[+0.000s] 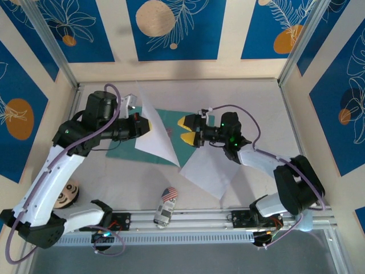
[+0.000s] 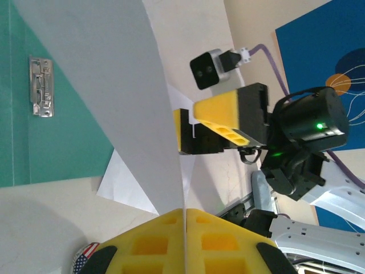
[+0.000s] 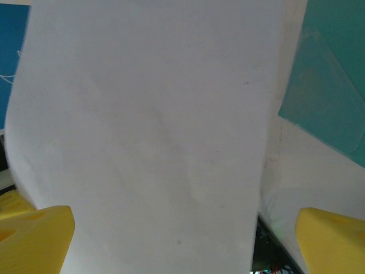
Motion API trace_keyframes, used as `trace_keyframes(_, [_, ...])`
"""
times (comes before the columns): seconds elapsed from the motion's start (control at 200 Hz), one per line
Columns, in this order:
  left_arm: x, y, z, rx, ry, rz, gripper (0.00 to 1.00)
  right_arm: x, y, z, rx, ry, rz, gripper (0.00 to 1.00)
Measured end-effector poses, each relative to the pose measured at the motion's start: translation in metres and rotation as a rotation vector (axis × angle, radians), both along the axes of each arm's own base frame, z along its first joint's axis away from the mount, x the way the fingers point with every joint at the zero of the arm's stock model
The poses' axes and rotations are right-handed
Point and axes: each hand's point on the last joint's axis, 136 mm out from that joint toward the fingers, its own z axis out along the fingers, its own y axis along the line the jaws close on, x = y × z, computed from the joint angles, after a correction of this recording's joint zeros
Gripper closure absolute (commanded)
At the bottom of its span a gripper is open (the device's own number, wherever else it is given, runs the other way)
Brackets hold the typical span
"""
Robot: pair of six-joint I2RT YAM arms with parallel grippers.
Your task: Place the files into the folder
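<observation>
Holding one of the files (image 1: 158,140) up over the folder (image 1: 168,117) is the step in hand, by my reading. Your left gripper (image 1: 144,127) is clenched on one edge of that sheet, its yellow fingers (image 2: 148,245) pressed flat together with the paper caught in the seam between them. The sheet stands on edge from that grip, thin, blank and matt white, bowing in a soft curve with no crease. Your right gripper (image 1: 186,130) is spread wide and holds nothing; it faces the sheet from just beside it. In its own camera the paper hangs beyond its two yellow fingertips (image 3: 37,240), and I cannot tell whether it touches either. The folder lies flat beneath the left gripper and ahead of it, a teal-green card leaf with a smooth, dull face and a small metal clip (image 2: 41,85) fixed to it. The second sheet (image 1: 208,171) lies flat on the table (image 1: 256,103) below the right gripper. Judgement: neither file is in the folder yet. The next move calls for you to grip the held sheet's other edge with the right gripper. The paper is limp, so steadying it with the right gripper would guard against it folding or sliding off.
</observation>
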Motion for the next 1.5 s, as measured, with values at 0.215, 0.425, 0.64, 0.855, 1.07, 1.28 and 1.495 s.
trace_keyframes(0.215, [0.000, 0.003, -0.014, 0.013, 0.030, 0.013, 1.00, 0.008, 0.019, -0.027, 0.036, 0.097, 0.021, 0.01])
trace_keyframes(0.425, [0.006, -0.002, -0.022, 0.005, 0.064, 0.014, 1.00, 0.014, 0.034, -0.056, 0.074, 0.190, 0.038, 0.01])
trace_keyframes(0.64, [0.011, -0.010, -0.019, -0.032, 0.066, 0.003, 1.00, 0.019, 0.038, -0.058, 0.110, 0.209, 0.044, 0.01])
trace_keyframes(0.855, [0.013, -0.019, -0.016, -0.091, 0.074, -0.017, 1.00, 0.019, 0.040, -0.044, 0.145, 0.174, 0.060, 0.01])
trace_keyframes(1.07, [0.007, -0.024, -0.030, -0.112, 0.119, -0.051, 1.00, 0.019, 0.039, -0.033, 0.181, 0.156, 0.066, 0.01])
trace_keyframes(1.28, [-0.006, -0.001, -0.039, -0.127, 0.135, -0.022, 1.00, 0.020, 0.033, -0.022, 0.199, 0.135, 0.059, 0.01])
trace_keyframes(1.495, [-0.017, 0.009, -0.058, -0.161, 0.197, -0.026, 1.00, 0.011, 0.026, 0.010, 0.229, 0.053, 0.070, 0.01])
